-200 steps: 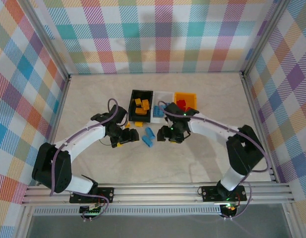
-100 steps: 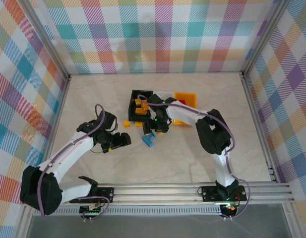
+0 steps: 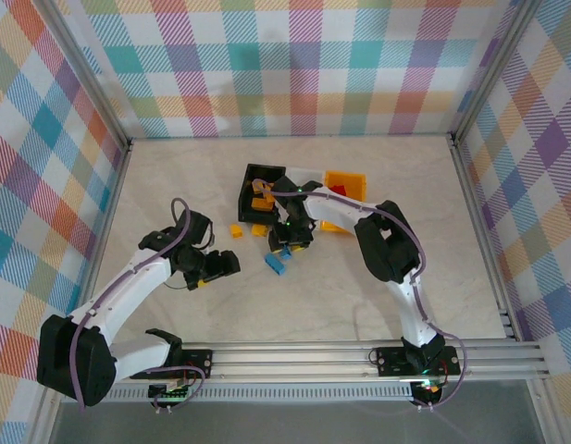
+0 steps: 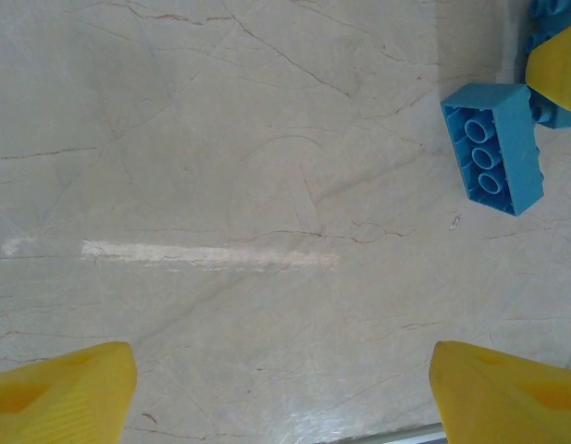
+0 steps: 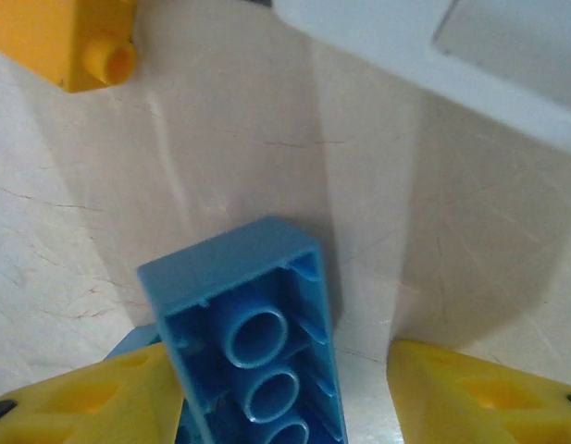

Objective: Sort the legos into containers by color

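My right gripper [image 3: 290, 242] is down on the table in front of the bins, and in the right wrist view the gripper [image 5: 285, 379] stands open. A blue lego [image 5: 253, 351] lies hollow side up between its yellow fingers, leaning on the left one with a gap to the right one. A second blue lego [image 3: 277, 265] [image 4: 493, 148] lies just nearer. My left gripper [image 3: 216, 266] [image 4: 280, 388] is open over bare table, left of that brick. The black bin [image 3: 251, 176] holds yellow legos, the orange bin [image 3: 356, 178] red ones. The arm hides most of the white bin [image 5: 424, 46].
Two yellow-orange legos [image 3: 237, 230] [image 3: 258, 230] lie on the table just in front of the black bin, one of them showing as a yellow-orange lego [image 5: 68, 42] in the right wrist view. The black bin sits skewed. Aluminium rails and plaid walls border the table.
My right gripper swung left from in front of the bins and came down over a blue lego, its jaws narrowing. My left gripper drew back to the left. The black bin got skewed.
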